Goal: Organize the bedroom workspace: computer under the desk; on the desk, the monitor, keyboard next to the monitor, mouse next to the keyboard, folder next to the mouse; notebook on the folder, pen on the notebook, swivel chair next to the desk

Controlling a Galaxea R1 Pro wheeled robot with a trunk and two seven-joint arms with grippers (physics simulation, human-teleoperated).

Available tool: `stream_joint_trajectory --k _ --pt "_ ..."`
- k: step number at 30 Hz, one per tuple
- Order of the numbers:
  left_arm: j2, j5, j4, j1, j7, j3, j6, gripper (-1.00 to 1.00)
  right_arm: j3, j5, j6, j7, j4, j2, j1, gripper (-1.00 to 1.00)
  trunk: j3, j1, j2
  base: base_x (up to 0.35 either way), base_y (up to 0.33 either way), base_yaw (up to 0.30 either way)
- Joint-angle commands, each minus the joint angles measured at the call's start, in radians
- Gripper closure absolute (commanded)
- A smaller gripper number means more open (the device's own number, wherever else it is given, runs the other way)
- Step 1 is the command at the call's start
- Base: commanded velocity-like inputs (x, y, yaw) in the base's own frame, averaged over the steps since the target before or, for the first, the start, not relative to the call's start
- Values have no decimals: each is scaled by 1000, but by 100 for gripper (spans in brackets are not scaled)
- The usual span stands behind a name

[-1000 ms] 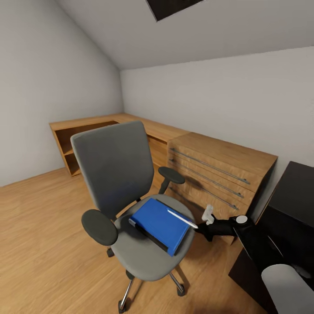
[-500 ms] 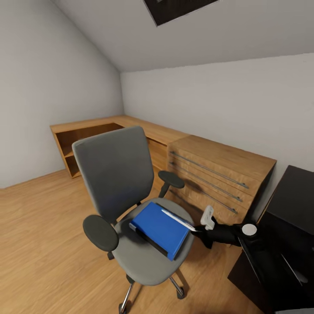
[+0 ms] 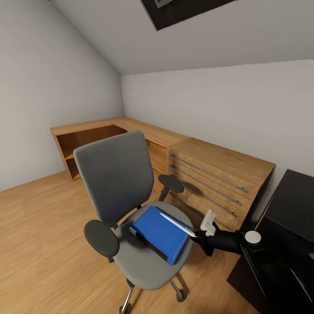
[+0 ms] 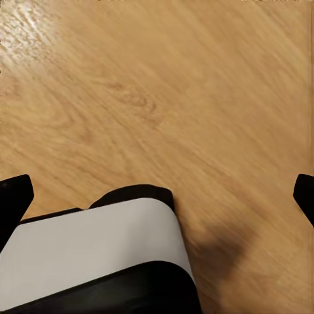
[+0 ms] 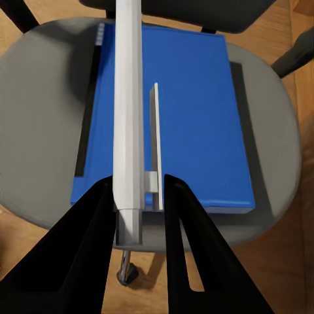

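Right hand (image 5: 139, 222) is clenched on the thin white clip pen (image 5: 127, 111), held over the flat bright blue folder (image 3: 160, 231) lying on the grey upholstered swivel chair (image 3: 114, 174), centre of the head frame. Dark notebook (image 3: 146, 239) peeks from under the folder. Step in hand, I'd say: carry the pen off w/o tilting it (grip is near one end), then park it on the glossy black bench (image 3: 296, 196), lower right. Left hand (image 4: 157, 190) over wood floor (image 4: 163, 85), fingers spread, grasping nothing. No containers in view.

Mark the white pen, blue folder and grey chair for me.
thin white pen (image 5: 127, 98), right wrist view, mid-barrel.
flat bright blue folder (image 3: 157, 231), head view, cover centre.
grey upholstered swivel chair (image 3: 115, 174), head view, backrest.
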Motion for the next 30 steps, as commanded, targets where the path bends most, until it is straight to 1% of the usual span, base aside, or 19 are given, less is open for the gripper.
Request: stream_joint_trajectory --k 1,7,8,11,14,15,20,22,24,25,26,28,29,30 --pt "0 7 -3 0 6 1 5 -100 1 4 9 5 -2 -1 0 100 2 -4 7 0 0 0" --pt "-1 6 -7 0 4 -1 3 -100 3 3 11 11 -4 -2 2 100 21 -27 49 0 0 -40" --pt "-2 5 -10 0 5 -3 -11 -100 4 3 11 13 -4 -3 6 100 24 -31 56 0 0 -176" --pt "-2 4 -13 0 5 -11 -42 -100 2 3 10 15 -4 -2 15 100 34 -42 77 0 0 -241" --pt "-2 3 -13 0 6 -11 -44 -100 0 2 11 16 -4 -1 15 100 43 -54 98 0 0 -285" --pt "-2 3 -13 0 6 -12 -45 -100 -9 -6 31 16 -4 1 12 100 46 -58 105 0 0 -293" --pt "-2 3 -11 0 7 -12 -46 -100 -13 -10 37 17 -4 3 7 100 62 -77 140 0 0 -294" --pt "-1 3 -10 0 7 -12 -46 -100 -25 -13 41 15 -4 9 0 100 68 -84 154 0 0 -295" --pt "0 3 -9 0 8 -12 -46 -100 -71 -16 58 11 -4 30 -10 100 75 -92 168 0 0 -295" --pt "0 3 -9 0 7 -13 -46 -100 -119 -17 73 8 -4 56 -23 100 78 -96 175 0 0 -295" --pt "0 3 -9 0 8 -13 -46 -100 -181 -17 93 6 -4 89 -45 100 81 -100 182 0 0 -295" --pt "0 2 -9 0 8 -14 -46 -100 -244 -18 119 4 -4 117 -70 100 87 -107 196 0 0 -295" --pt "1 2 -9 0 8 -14 -46 -100 -298 -18 149 2 -4 135 -94 100 90 -111 203 0 0 -295" --pt "1 2 -9 0 7 -14 -46 -100 -320 -18 164 2 -4 142 -105 100 93 -115 210 0 0 -295"
